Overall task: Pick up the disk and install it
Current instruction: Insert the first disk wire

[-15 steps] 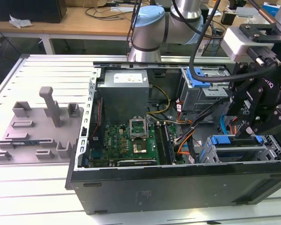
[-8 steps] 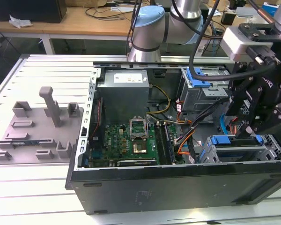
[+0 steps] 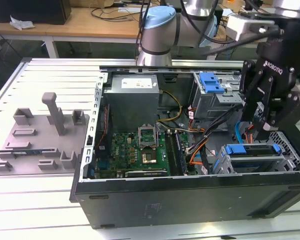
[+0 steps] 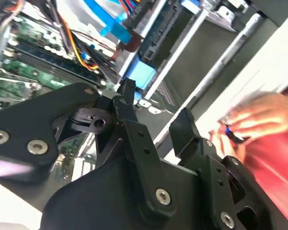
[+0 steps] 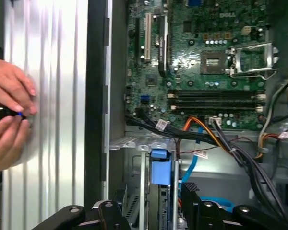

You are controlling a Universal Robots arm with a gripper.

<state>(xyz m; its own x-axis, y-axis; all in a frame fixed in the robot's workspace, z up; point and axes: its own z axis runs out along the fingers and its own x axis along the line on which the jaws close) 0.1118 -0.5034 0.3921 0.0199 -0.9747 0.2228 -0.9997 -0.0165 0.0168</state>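
Gripper [image 3: 260, 131]: hanging wide open and holding nothing, just above the disk [image 3: 252, 150].
Disk: lying in a bay of the open computer case [image 3: 190, 200], at the case's near corner on the exterior view's right, blue frame uppermost.
Step, as judged: falling at the grasp or at the seating; which of the two, I cannot tell.
Next move, as judged: calling for fingers square on the frame, clear of the cables [image 3: 200, 150].
Person's hands [image 5: 9, 115]: working beside the case, over the bench [image 3: 35, 200].

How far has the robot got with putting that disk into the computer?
Looks done: the disk lies low in the computer case, on the exterior view's right. In hand: nothing; the end effector hangs open and empty just above it. Left: I cannot tell whether it is fully seated.
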